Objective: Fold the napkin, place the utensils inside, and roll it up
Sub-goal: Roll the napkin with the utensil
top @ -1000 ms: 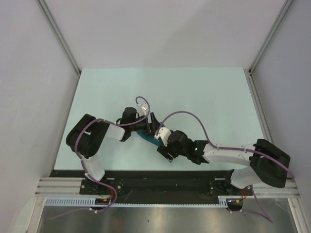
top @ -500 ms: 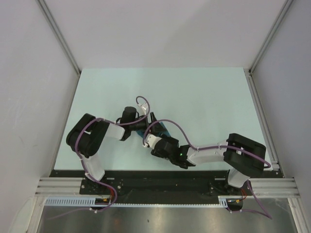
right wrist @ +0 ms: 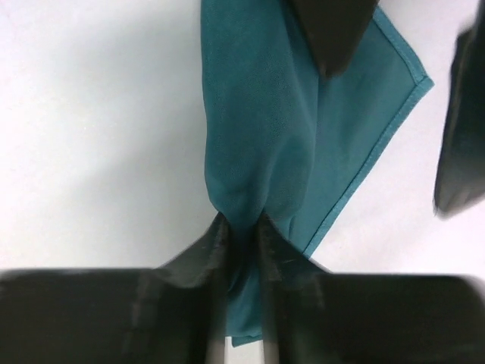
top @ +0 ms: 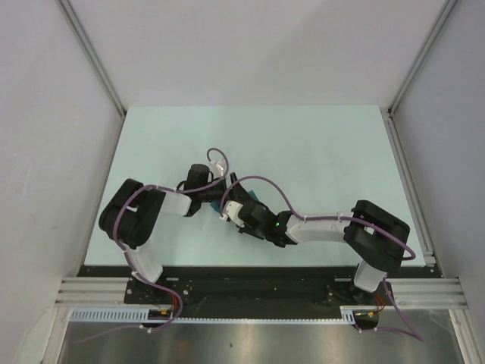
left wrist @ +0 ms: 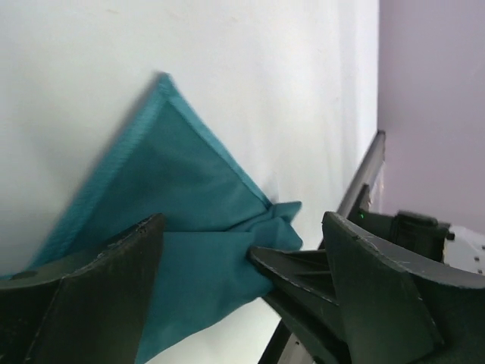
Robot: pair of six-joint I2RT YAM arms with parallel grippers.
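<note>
The teal napkin (right wrist: 258, 114) lies bunched on the pale table, mostly hidden under both grippers in the top view, where only a small patch (top: 251, 199) shows. My right gripper (right wrist: 242, 227) is shut on a gathered fold of the napkin, and cloth squeezes out past its fingers. It reaches in from the right (top: 229, 211). My left gripper (left wrist: 242, 227) is open and straddles the napkin (left wrist: 189, 205), one finger (left wrist: 98, 296) over the cloth. The right gripper's dark fingertip (left wrist: 303, 280) sits between the left fingers. The utensils are out of view.
The pale green table (top: 318, 152) is walled by grey panels with metal posts at the back corners. The left gripper's fingers (right wrist: 458, 129) hang close above the napkin in the right wrist view. A black rail (top: 250, 271) runs along the table's near edge.
My right arm moved only a little at the napkin and its jaws shut on the cloth. The left gripper shifted slightly left and stayed open.
</note>
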